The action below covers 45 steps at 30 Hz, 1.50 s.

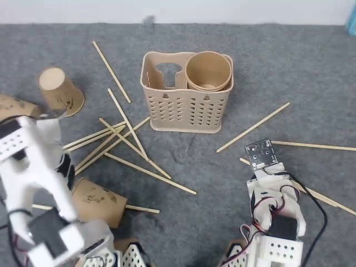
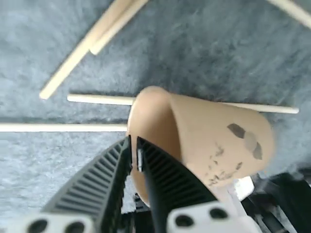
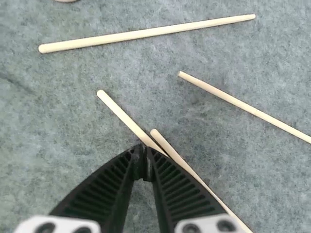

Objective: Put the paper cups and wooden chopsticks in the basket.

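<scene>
Basket (image 1: 186,111) left compartment open; cups (image 1: 208,71) fill right; chopsticks (image 1: 128,125) strewn front-left.

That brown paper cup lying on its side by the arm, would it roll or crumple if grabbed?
The brown paper cup lies on its side and tapers, so a push would probably roll it in a curve. Its thin wall looks easy to crumple where the left gripper pinches its rim.

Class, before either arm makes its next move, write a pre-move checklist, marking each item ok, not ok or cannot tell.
1. Left jaws shut on the lying paper cup's rim: ok.
2. Right jaws gripping the chopstick at their tips: cannot tell.
3. Basket upright: ok.
4. Free compartment beside the nested cups: ok.
5. Every cup in: not ok; a loose cup lies outside.
</scene>
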Each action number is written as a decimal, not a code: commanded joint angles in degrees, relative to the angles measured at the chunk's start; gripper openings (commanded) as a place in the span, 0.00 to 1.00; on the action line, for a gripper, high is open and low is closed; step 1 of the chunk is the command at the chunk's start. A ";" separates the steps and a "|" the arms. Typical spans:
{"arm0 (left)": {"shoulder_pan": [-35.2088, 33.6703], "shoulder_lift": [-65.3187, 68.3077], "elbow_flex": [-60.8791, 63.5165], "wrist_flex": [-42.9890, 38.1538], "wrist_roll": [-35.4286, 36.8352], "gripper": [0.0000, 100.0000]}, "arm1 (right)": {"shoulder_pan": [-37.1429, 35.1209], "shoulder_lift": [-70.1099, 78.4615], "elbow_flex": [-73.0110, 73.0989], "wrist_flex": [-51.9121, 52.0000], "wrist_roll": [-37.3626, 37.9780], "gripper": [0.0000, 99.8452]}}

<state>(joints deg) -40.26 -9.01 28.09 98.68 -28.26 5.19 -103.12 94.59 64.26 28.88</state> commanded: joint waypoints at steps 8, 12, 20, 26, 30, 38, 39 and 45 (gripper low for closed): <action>8.70 -17.23 4.70 2.11 -0.53 0.01 | -0.13 -0.84 -0.26 -0.57 0.79 0.01; 8.62 -15.38 4.09 2.11 -0.53 0.01 | -0.13 -0.84 -0.18 -0.66 0.79 0.01; 4.66 -15.30 -2.77 2.11 -0.53 0.17 | -0.13 -0.84 -0.18 -0.75 0.79 0.01; 4.66 -14.77 0.66 2.20 -3.78 0.21 | -0.13 -0.84 -0.18 -0.84 0.88 0.01; 4.66 -14.77 4.97 2.20 -7.03 0.20 | -0.13 -0.84 -0.18 -0.84 0.88 0.01; 4.48 -14.77 11.47 2.11 -13.10 0.20 | -0.13 -0.84 -0.18 -0.84 0.88 0.01; 4.48 -14.77 11.56 2.11 -13.45 0.20 | -0.13 -0.84 -0.18 -0.84 0.88 0.01; 4.75 -14.68 11.74 2.11 -14.51 0.19 | -0.13 -0.84 -0.18 -0.84 0.88 0.01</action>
<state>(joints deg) -35.69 -23.78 39.43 98.68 -40.92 5.19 -103.12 94.59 64.26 29.23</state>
